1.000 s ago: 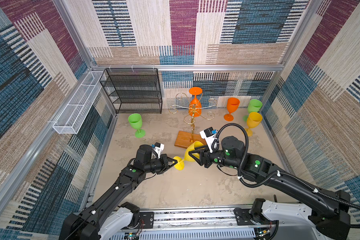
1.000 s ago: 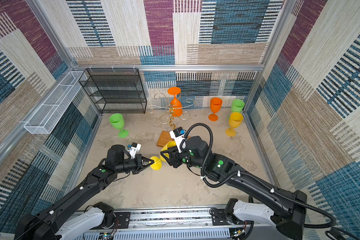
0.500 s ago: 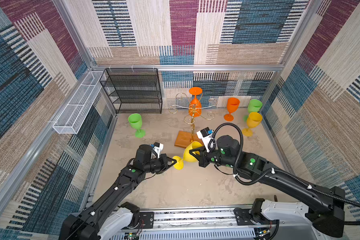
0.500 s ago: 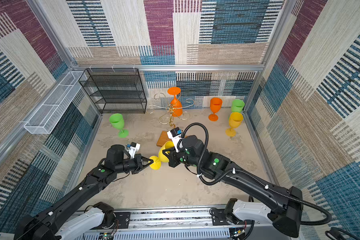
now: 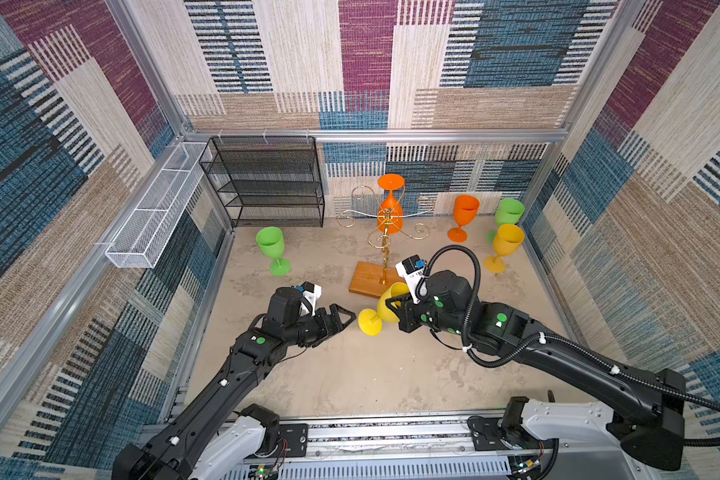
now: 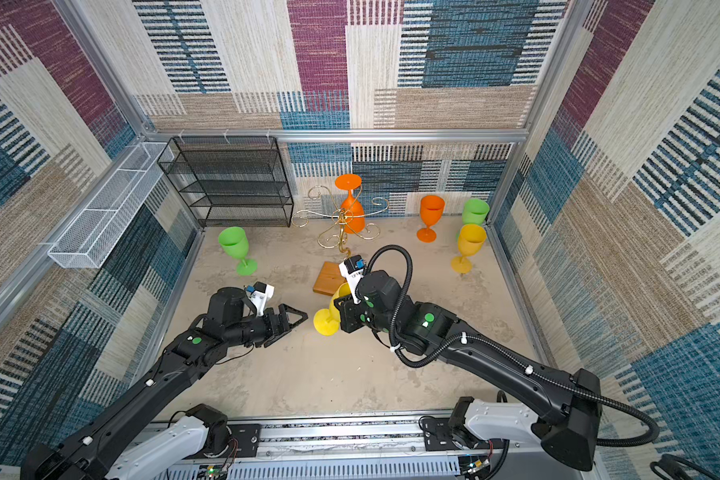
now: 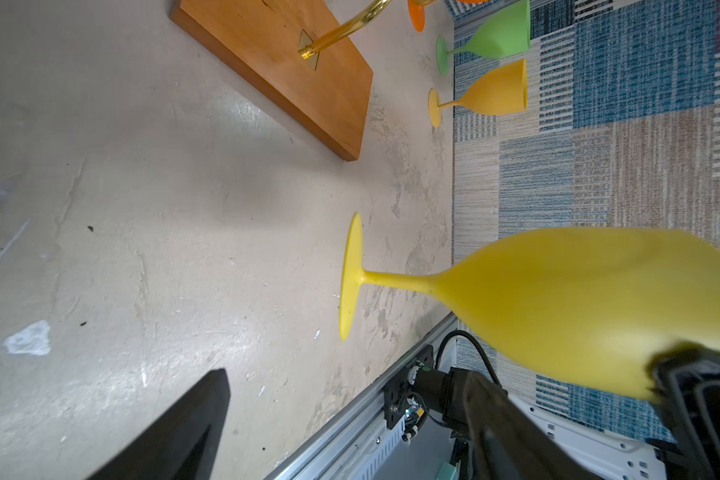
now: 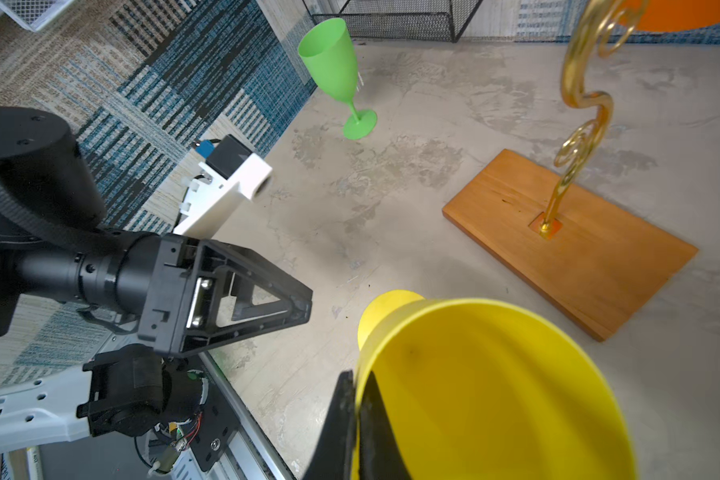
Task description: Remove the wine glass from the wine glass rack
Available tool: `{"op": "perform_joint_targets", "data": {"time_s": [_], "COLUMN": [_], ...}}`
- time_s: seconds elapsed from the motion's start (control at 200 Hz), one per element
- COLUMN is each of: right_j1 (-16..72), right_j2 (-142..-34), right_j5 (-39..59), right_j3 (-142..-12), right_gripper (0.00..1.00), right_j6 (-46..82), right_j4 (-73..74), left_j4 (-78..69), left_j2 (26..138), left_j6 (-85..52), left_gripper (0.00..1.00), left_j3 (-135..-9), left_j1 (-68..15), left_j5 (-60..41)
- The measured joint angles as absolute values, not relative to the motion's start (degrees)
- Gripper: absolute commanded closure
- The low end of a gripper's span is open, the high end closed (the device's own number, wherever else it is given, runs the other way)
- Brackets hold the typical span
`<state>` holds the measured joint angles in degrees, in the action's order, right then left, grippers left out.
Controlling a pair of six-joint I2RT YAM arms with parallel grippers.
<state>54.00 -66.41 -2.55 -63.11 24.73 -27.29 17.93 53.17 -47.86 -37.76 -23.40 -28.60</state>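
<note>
The wine glass rack is a gold wire stand on a wooden base. An orange wine glass hangs upside down from one of its arms. In front of the base, my right gripper is shut on the rim of a yellow wine glass, held tilted above the floor. My left gripper is open, just left of that glass's foot and apart from it.
A green glass stands at the left. Orange, green and amber glasses stand at the back right. A black mesh shelf unit sits at the back wall and a white wire tray hangs on the left wall.
The right arm's wrist has swung a little to the left, still holding the yellow glass. The left gripper's tips now stand slightly clear of the glass's foot.
</note>
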Motion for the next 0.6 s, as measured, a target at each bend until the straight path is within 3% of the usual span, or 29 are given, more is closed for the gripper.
{"op": "perform_joint_targets", "data": {"time_s": [0.381, 0.601], "right_j1": [51.1, 44.2], "right_j2": [-63.7, -62.8], "right_j5": [-9.4, -10.3], "right_j3": [-63.0, -61.9], "right_gripper": [1.0, 1.0], "right_j6": [27.6, 28.6], "right_j4": [-33.3, -35.4], "left_j4": [23.0, 24.7], "left_j2": [52.1, 51.9], "left_j6": [-41.9, -40.3], "left_gripper": [0.05, 0.05], "left_j3": [-41.2, -41.8], "left_j1": [-23.4, -23.4], "left_j5": [-25.6, -24.2]}}
